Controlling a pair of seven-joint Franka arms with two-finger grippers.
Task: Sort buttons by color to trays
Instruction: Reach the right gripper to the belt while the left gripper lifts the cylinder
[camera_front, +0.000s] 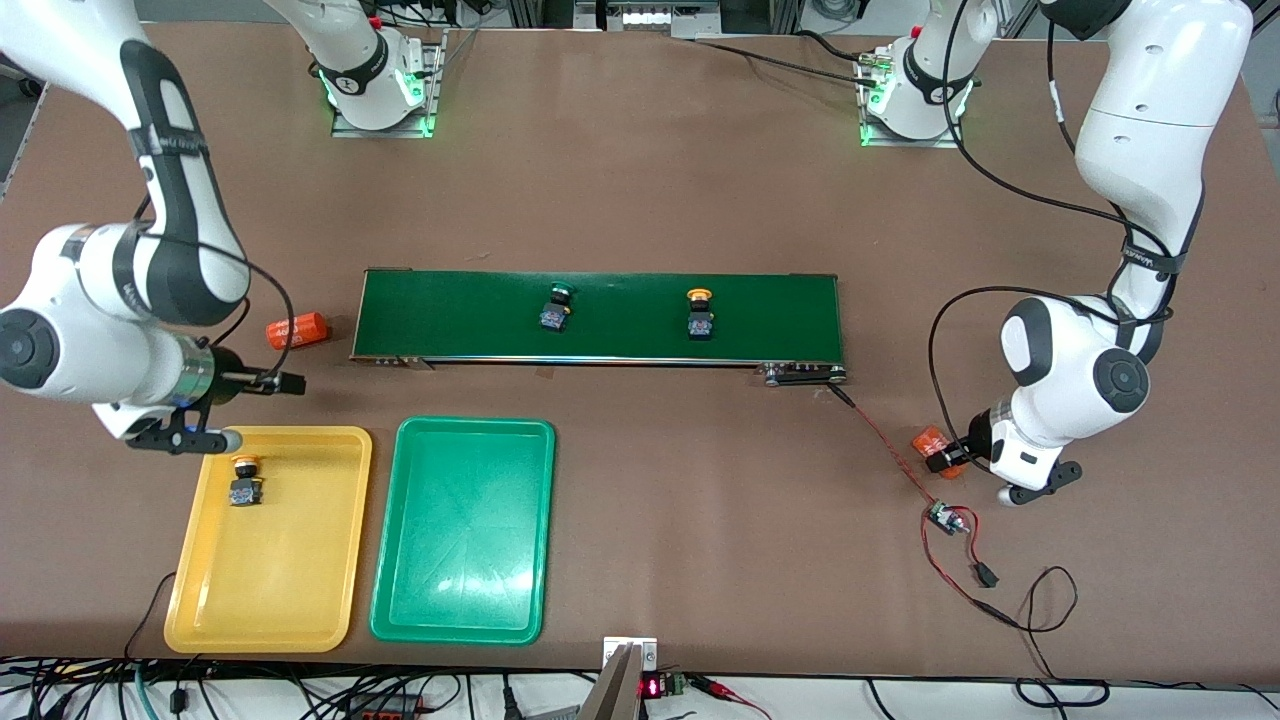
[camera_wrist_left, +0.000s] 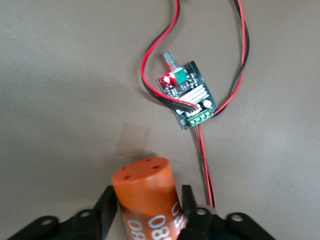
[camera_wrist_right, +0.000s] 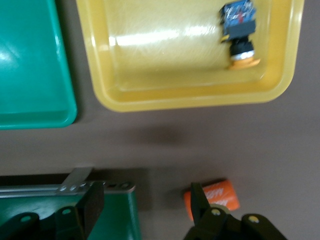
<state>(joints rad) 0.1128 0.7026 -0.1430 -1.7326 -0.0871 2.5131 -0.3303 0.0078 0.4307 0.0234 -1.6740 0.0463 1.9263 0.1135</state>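
Working partway through the sort: finding one yellow-capped button (camera_front: 245, 482) lying in the yellow tray (camera_front: 290, 620), close to the tray edge farthest from the front camera, and finding nothing in the green tray (camera_front: 470, 630). Counting two more on the conveyor belt (camera_front: 450, 315), well apart: a green-capped button (camera_front: 557, 308) toward the right arm's end and a second yellow-capped button (camera_front: 700, 316) toward the left arm's end. Seeing no fourth button anywhere. Hovering the right gripper (camera_front: 285, 382) over bare table between the belt's end and the yellow tray, fingers spread wide and gripping nothing, just beside a loose orange cylinder (camera_front: 296, 330). Pinching the left gripper (camera_wrist_left: 150, 210) against both sides of a second orange cylinder (camera_wrist_left: 147, 200), low over the table at the left arm's end, near the controller board (camera_wrist_left: 187, 95) and its red and black wires (camera_wrist_left: 202, 160), and so holding no button. Judging the step in hand as moving the second orange cylinder with the left gripper. Needing, for the next button, to lift the right gripper over the belt, come down on the green-capped button and close on its body. Minding the belt's raised end frame and the loose cylinder beside it; having open tabletop between belt and trays for the carry, and the whole green tray floor for setting down.
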